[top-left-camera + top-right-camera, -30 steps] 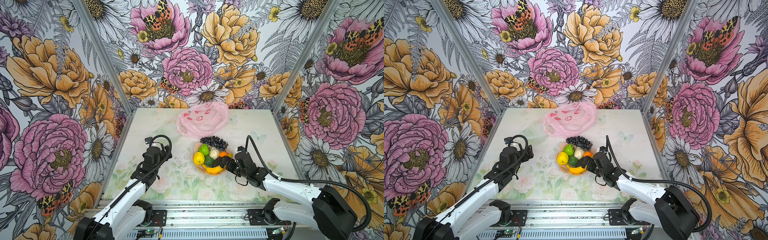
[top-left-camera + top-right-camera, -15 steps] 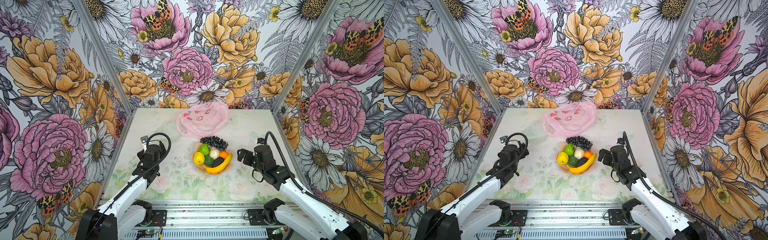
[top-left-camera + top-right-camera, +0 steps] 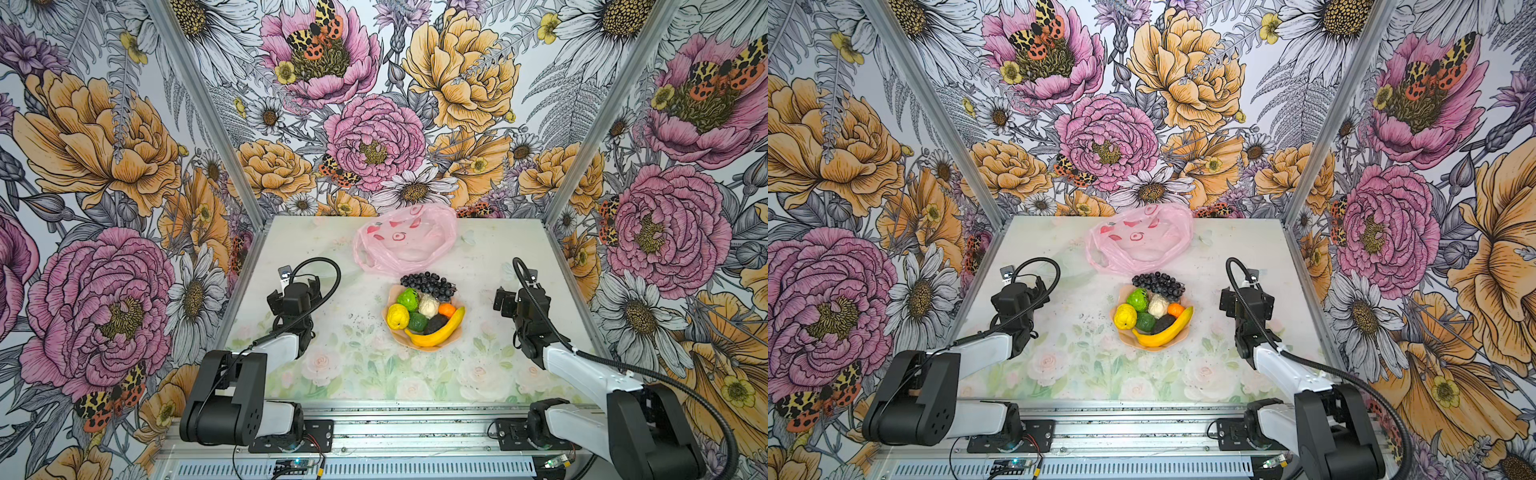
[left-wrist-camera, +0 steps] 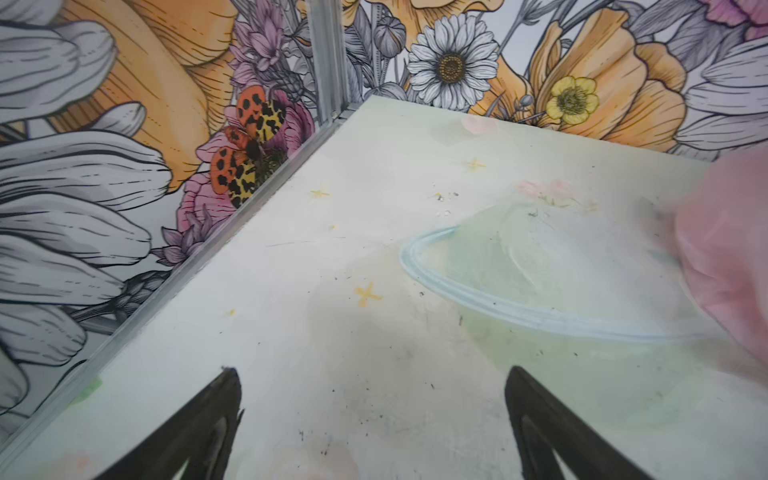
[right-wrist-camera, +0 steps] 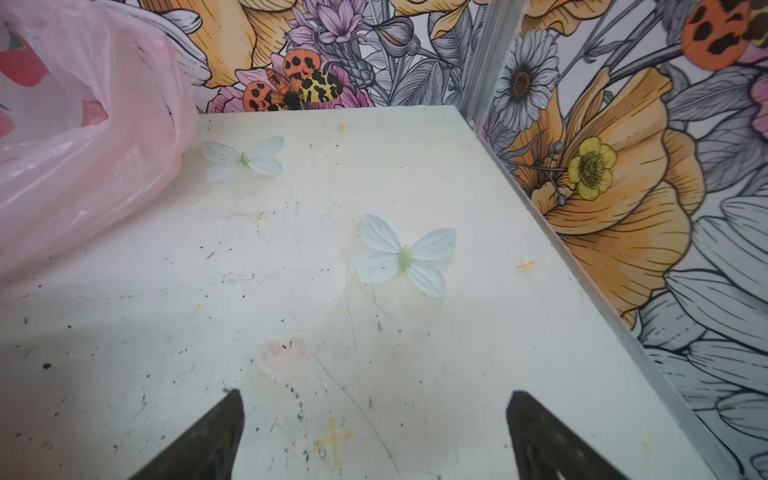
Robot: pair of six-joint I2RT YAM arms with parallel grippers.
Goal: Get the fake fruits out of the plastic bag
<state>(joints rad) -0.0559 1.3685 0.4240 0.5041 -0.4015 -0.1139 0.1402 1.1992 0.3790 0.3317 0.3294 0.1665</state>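
Pale green and white, the painted table fills the floor of the flowered booth in both top views. At its far edge, near the middle of the back wall, lies the plastic bag, pink, thin and crumpled, slumped low with one handle loop towards the near side; it seems slack, though whether anything is inside cannot be told through the film. The bag also shows at the edge of the left wrist view and of the right wrist view.

The left gripper hovers over bare table well to the left of the fruit, its jaws spread wide with nothing between them, as the left wrist view confirms. The right gripper stands likewise well to the right, jaws fully apart and holding nothing.

Between the two, just in front of the bag, sits a peach wavy-edged dish holding the fake fruits. The banana curves along its near right rim; the grape bunch hangs over the far rim. Then come the lemon at the left, a light green fruit, a dark green one, a dark avocado-like piece, a cream piece and a small orange
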